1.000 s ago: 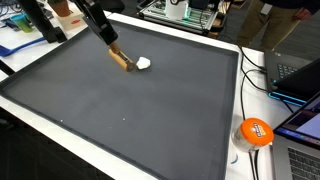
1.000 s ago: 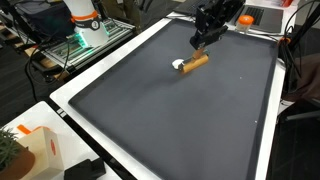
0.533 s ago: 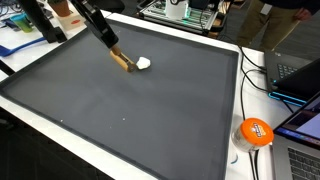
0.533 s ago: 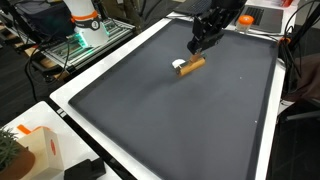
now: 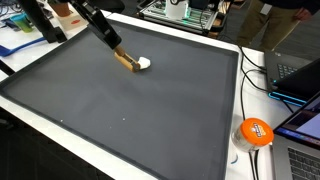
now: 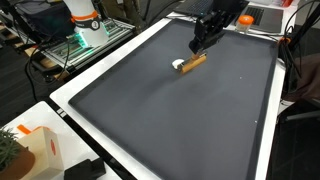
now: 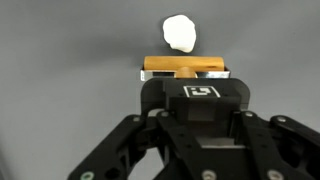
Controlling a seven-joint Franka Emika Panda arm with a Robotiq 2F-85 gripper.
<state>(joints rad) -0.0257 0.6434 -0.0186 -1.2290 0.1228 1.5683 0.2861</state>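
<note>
My gripper (image 5: 110, 42) is shut on a short brown wooden roller (image 5: 124, 58) and holds it in the air above the dark grey mat (image 5: 130, 110). A small white lump (image 5: 144, 63) lies on the mat lower than the roller. In the other exterior view the gripper (image 6: 203, 42) is above the roller (image 6: 195, 62), with the lump (image 6: 178, 64) beside its tip. In the wrist view the roller (image 7: 185, 68) sits crosswise at my gripper's (image 7: 186, 76) tip, and the lump (image 7: 179, 33) lies just beyond it, slightly apart.
The mat lies on a white-edged table (image 5: 232, 130). An orange round object (image 5: 255, 131), cables and laptops (image 5: 300, 80) stand past one side. A white box with an orange label (image 6: 38, 142) and a plant (image 6: 8, 152) stand at a corner.
The gripper and the roller have shifted only slightly toward the white lump. The lump has stayed in about the same spot.
</note>
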